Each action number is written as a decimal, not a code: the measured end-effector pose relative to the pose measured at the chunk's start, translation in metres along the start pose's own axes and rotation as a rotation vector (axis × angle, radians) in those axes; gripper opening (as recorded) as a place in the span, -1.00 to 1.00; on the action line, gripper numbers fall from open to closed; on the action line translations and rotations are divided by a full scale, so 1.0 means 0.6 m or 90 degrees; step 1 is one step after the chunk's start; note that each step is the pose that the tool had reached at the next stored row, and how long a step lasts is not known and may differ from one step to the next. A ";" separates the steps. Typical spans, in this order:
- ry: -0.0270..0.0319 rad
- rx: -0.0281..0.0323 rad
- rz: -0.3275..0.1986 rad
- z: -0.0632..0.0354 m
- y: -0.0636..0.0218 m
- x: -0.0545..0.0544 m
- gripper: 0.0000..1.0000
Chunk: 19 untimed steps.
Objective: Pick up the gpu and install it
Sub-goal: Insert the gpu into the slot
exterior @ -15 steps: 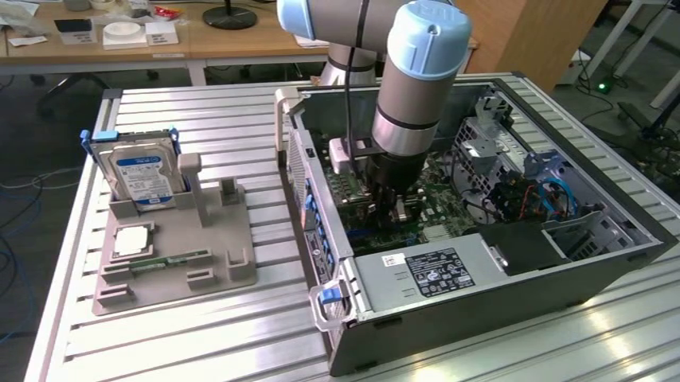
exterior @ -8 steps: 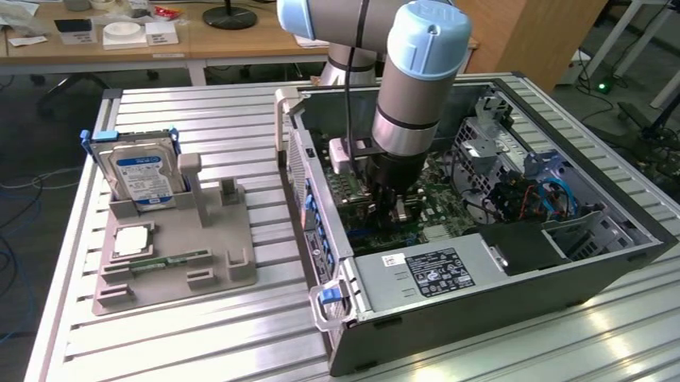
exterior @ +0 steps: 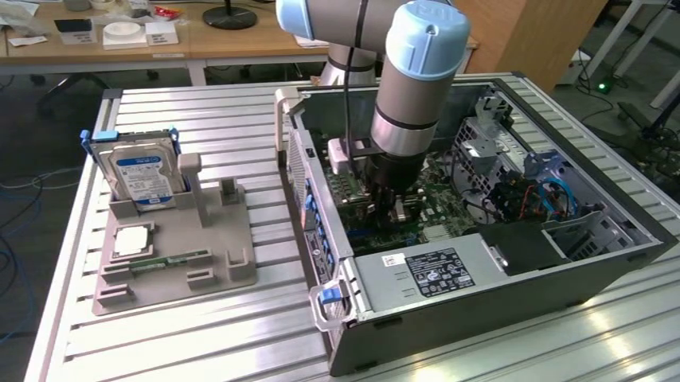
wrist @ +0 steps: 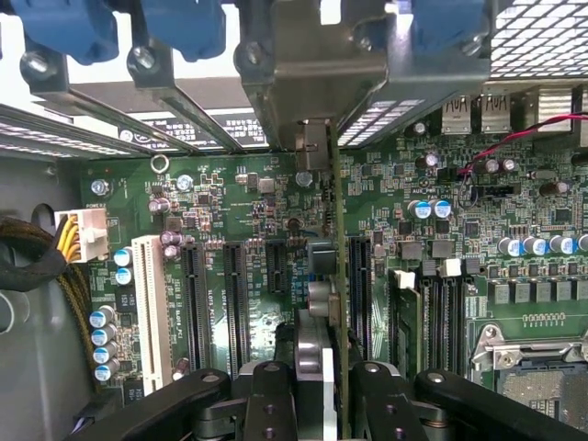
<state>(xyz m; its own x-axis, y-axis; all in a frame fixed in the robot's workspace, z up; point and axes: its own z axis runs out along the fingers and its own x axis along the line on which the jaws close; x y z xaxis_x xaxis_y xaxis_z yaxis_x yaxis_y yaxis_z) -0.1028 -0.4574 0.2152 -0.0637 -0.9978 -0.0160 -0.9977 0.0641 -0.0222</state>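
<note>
We hold the gpu (wrist: 336,276) edge-on in the gripper (wrist: 317,386), jaws clamped on it, inside the PC case (exterior: 595,278) over the motherboard (wrist: 239,197); keep it vertical, bracket (wrist: 312,138) at the rear slots, aligned with the slot.

I work in what looks like a robotics lab or engineering workshop. My counter (exterior: 212,103) is a ribbed aluminium-profile surface, not furniture for a home. On it lies an opened desktop computer case (exterior: 510,286) with its green motherboard (wrist: 248,211) bare, beside a grey moulded fixture (exterior: 175,247) that holds a hard drive (exterior: 140,175) upright. Behind stand wooden desks (exterior: 159,44) with small boxes and a lamp base, and blue cables (exterior: 16,199) trail across the carpeted floor.
</note>
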 end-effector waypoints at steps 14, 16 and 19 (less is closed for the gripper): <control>0.0000 -0.0001 0.000 0.005 0.000 0.000 -0.43; 0.0002 -0.0001 0.000 0.005 0.000 0.000 -0.43; 0.0001 0.0000 0.000 0.005 0.000 0.000 -0.43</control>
<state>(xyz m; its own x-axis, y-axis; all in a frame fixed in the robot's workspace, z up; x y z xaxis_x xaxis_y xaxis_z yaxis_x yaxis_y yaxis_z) -0.1028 -0.4574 0.2120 -0.0638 -0.9978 -0.0159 -0.9977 0.0641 -0.0222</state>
